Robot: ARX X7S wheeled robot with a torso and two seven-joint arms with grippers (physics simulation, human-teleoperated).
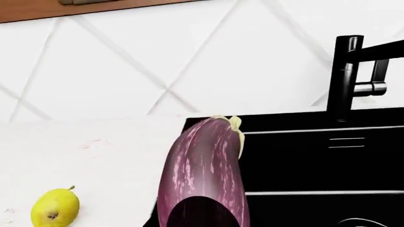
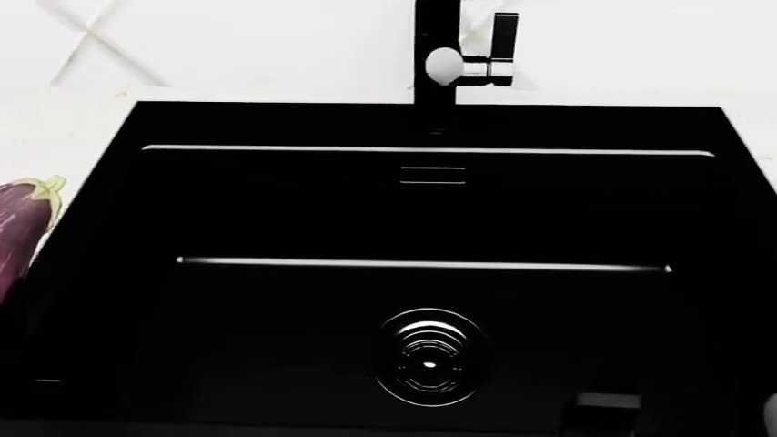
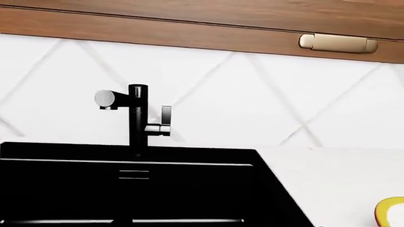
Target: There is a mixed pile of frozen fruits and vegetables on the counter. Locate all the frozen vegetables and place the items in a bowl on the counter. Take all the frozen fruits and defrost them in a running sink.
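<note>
Left claw's tip shows, grip unclear; eggplant (image 1: pixel 203 175) is cut off beside the sink (image 1: pixel 315 156).

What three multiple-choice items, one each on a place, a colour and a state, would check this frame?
1. The eggplant sits:
A. in the basin
B. at the sink's counter-side edge
C. in a bowl

2. The pear is:
A. red
B. yellow
C. purple

3. The faucet:
A. pours water
B. shows no water
C. is missing

Key: 1 B, the left wrist view has it over the counter beside the sink; 2 B, yellow skin shows; 3 B, no stream reaches the drain.
</note>
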